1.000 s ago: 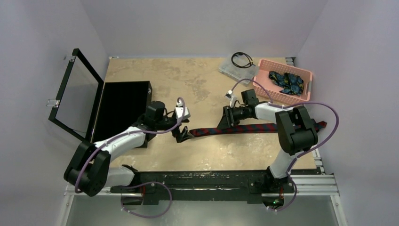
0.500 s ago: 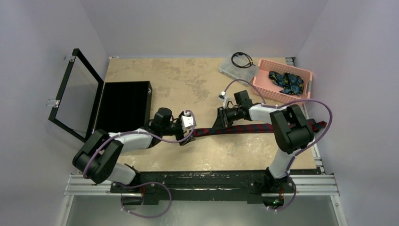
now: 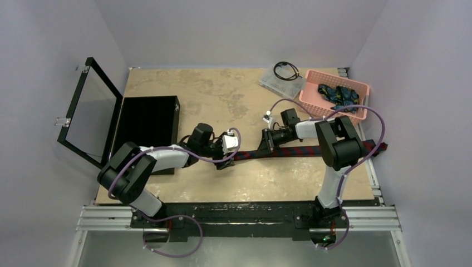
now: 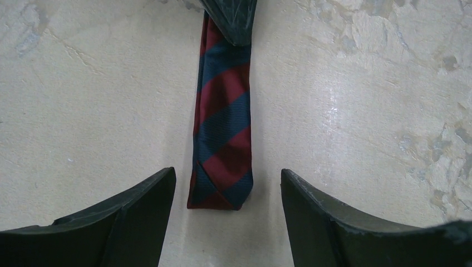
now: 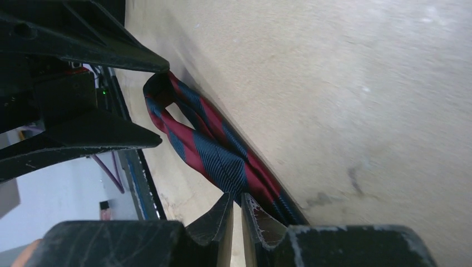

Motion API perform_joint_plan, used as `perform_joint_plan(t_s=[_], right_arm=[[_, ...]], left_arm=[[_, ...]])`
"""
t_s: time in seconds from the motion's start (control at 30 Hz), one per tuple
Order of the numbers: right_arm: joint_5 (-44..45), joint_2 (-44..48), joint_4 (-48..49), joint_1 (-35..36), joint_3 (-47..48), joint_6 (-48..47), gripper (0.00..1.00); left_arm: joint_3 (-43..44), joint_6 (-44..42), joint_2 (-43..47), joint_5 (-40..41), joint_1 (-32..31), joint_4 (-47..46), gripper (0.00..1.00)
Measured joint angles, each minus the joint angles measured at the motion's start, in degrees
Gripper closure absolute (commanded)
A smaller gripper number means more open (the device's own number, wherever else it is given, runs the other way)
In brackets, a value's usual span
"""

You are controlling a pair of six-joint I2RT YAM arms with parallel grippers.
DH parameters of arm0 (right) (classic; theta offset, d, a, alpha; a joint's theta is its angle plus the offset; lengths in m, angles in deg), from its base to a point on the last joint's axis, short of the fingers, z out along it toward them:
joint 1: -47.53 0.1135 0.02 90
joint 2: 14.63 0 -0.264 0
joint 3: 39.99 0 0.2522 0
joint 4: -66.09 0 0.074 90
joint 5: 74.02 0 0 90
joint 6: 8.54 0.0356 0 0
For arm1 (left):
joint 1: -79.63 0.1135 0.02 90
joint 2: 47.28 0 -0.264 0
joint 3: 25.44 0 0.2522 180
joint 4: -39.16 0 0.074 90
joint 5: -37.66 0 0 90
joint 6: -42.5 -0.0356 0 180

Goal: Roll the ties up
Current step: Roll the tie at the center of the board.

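Left fingers (image 4: 133, 222) stood spread, having slid rightward since a second ago, straddling the end of the maroon tie (image 4: 222, 128) lying on the surface (image 4: 362, 111); my right fingers (image 5: 214, 222) had just closed, pressing that tie down farther along.

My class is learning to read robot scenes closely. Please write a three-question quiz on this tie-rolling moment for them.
1. True or false: the left gripper is shut on the striped tie.
2. The blue ties lie: A in the pink basket; B on the floor; C on a chair.
3. Fill in: the striped tie lies on the ____.
Key: 1 false, it is open, one finger either side of the tie's end. 2 A. 3 table.
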Motion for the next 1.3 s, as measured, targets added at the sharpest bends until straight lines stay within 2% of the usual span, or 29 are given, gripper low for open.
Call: perform_joint_plan(t_s=[0.2,0.4,0.67,0.8,1.07,1.3], right_arm=[[-1.42,-0.42,-2.23,-4.50,0.00,-0.26,0.87],[-1.55,-0.39,-2.75,-4.96,-0.07,-0.66,0.87],[-1.57,-0.42,-2.80,-5.01,-0.07,-0.85,0.89],[-1.57,-0.50,-2.82,-5.03,-0.07,-0.87,0.90],[-1.66,-0.66,-2.64,-5.09,-0.07,-0.68,0.92],[-1.66,-0.66,-2.36,-4.57,-0.07,-0.11,0.93]], left_arm=[[-0.59,1.51,-0.50,0.04,-0.04,-2.78,0.34],[-0.17,2.45,-3.56,0.39,-0.04,-4.28,0.39],[-0.04,3.54,-5.99,0.35,-0.09,-7.58,0.61],[-0.04,4.63,-5.99,0.13,-0.31,-10.64,0.69],[1.03,7.61,-6.29,-0.48,-2.10,-13.49,0.69],[6.45,10.51,-9.33,-0.90,-4.90,-15.26,0.68]])
